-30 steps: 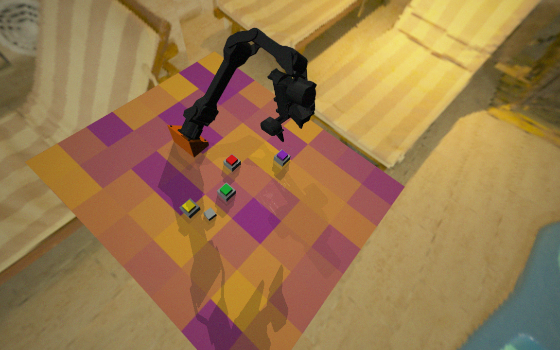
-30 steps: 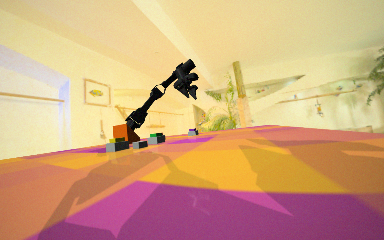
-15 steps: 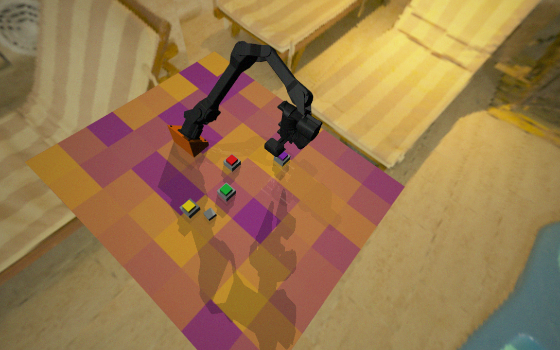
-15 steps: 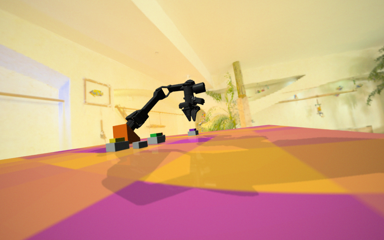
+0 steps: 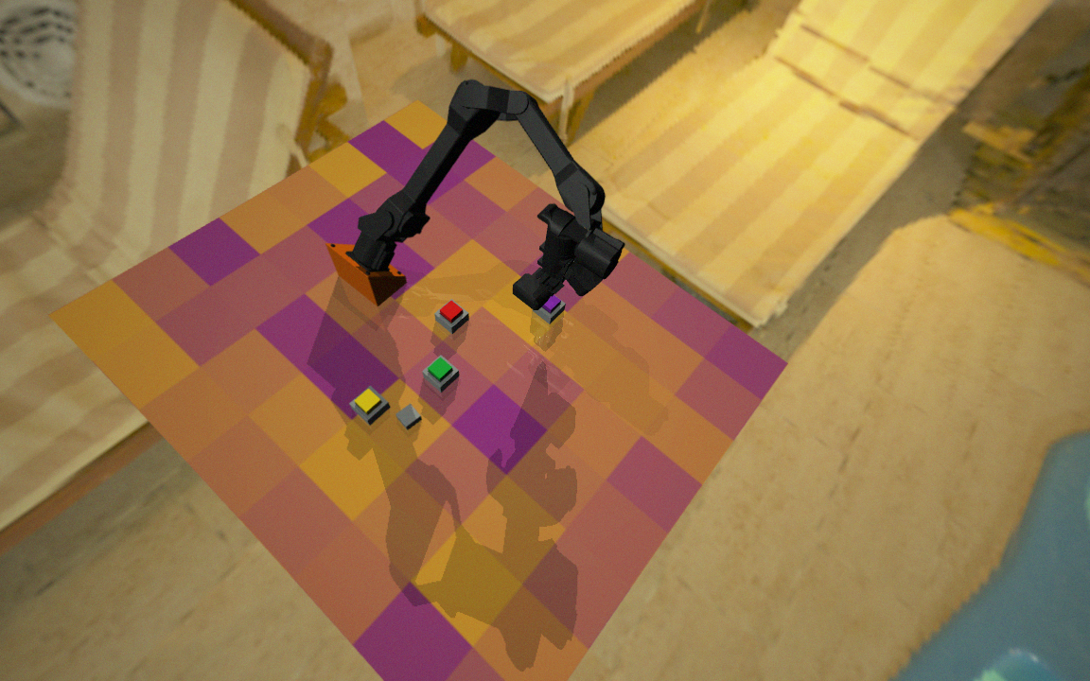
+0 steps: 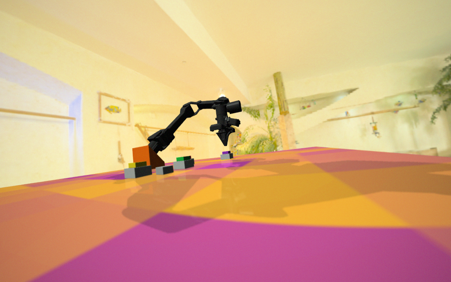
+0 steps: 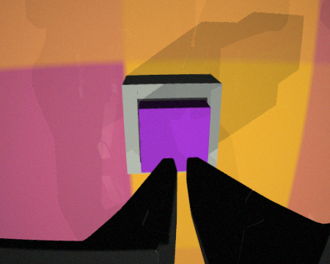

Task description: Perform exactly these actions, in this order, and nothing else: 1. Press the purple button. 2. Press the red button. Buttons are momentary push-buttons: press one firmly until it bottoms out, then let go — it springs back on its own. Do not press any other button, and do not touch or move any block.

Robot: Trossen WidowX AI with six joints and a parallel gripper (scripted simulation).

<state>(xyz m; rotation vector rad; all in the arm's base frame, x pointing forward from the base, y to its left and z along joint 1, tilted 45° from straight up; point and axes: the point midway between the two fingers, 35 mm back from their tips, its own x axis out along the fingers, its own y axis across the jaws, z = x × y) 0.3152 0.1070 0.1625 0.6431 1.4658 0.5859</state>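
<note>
The purple button (image 5: 552,303) (image 6: 226,152) (image 7: 174,136) sits in a grey housing, its cap standing raised. My gripper (image 6: 225,145) (image 7: 180,169) is shut with nothing between its fingers and points down just above the purple button, with a small gap in the exterior view. In the wrist view the fingertips overlap the near edge of the purple cap. In the top view the gripper body hides the fingertips. The red button (image 5: 450,310) stands raised nearer the arm's base. It is out of the wrist view, and I cannot make it out in the exterior view.
The green button (image 5: 440,368) (image 6: 183,158) lies in front of the red one. The yellow button (image 5: 368,400) (image 6: 137,164) is further left, with a small grey block (image 5: 408,415) (image 6: 164,170) beside it. The orange arm base (image 5: 362,277) (image 6: 142,156) stands behind them on the checkered table top.
</note>
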